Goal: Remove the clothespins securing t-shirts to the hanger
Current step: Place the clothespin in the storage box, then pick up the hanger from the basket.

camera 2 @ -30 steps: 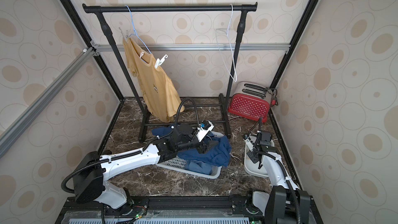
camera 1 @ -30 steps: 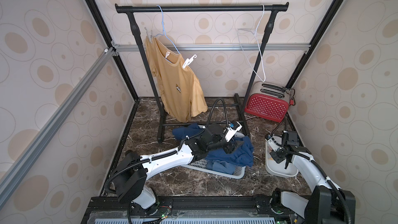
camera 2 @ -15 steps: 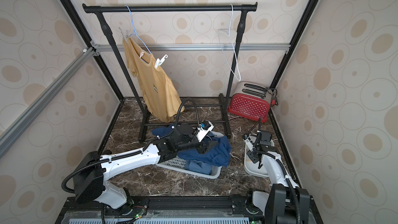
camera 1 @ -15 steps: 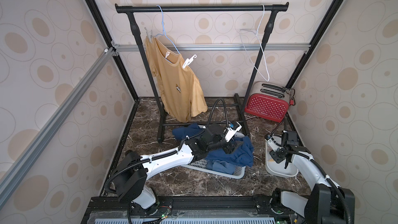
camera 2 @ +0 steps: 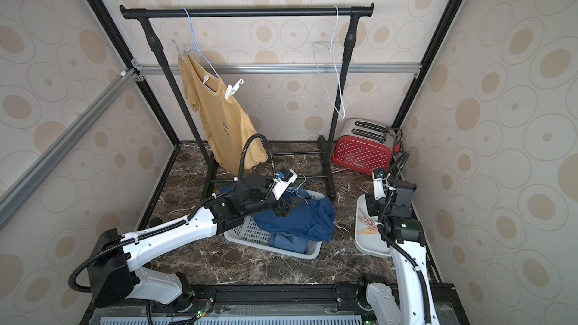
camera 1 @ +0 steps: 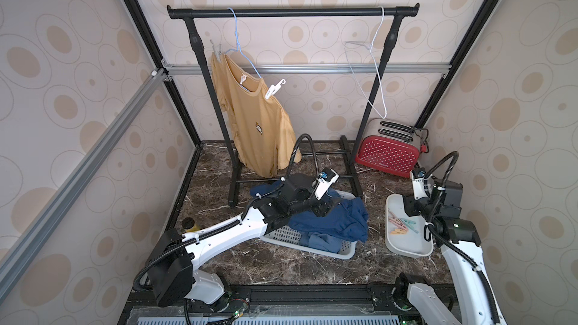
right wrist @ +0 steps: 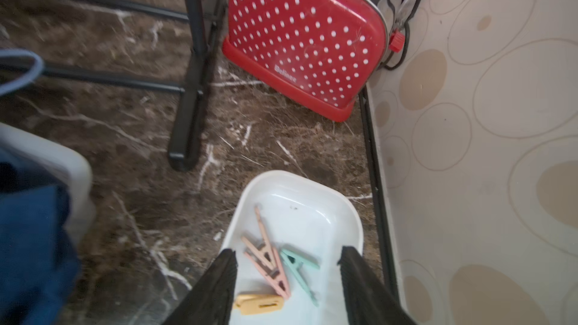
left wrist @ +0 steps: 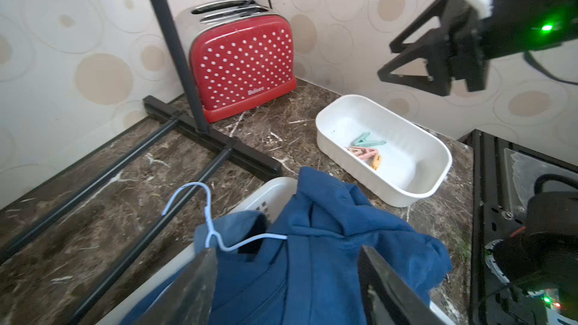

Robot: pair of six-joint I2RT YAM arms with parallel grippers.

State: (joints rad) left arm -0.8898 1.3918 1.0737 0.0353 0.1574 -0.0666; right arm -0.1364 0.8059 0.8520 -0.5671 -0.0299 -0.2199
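A mustard yellow t-shirt (camera 1: 255,123) hangs on a pale blue hanger (camera 1: 239,48) from the black rack (camera 1: 294,12). A white clothespin (camera 1: 274,89) grips its near shoulder and pale grey clothespins (camera 1: 216,49) grip the far shoulder. Blue t-shirts (left wrist: 328,245) lie heaped in a white basket (camera 1: 281,236) with a blue hanger (left wrist: 215,236) still in one collar. My left gripper (left wrist: 286,250) stands open just above that heap. My right gripper (right wrist: 287,250) hangs open and empty over a white tray (right wrist: 312,179) holding pink (right wrist: 269,261), teal (right wrist: 297,265) and yellow (right wrist: 259,303) clothespins.
A bare white hanger (camera 1: 372,67) hangs at the rack's right end. A red dotted toaster (camera 1: 387,151) stands at the back right, behind the tray. The rack's foot (right wrist: 187,126) lies between basket and tray. Walls close in on both sides.
My right gripper's jaws have spread apart over the tray. My left gripper has widened a little above the blue shirts. My right arm has clearly risen; the left has shifted only a little.
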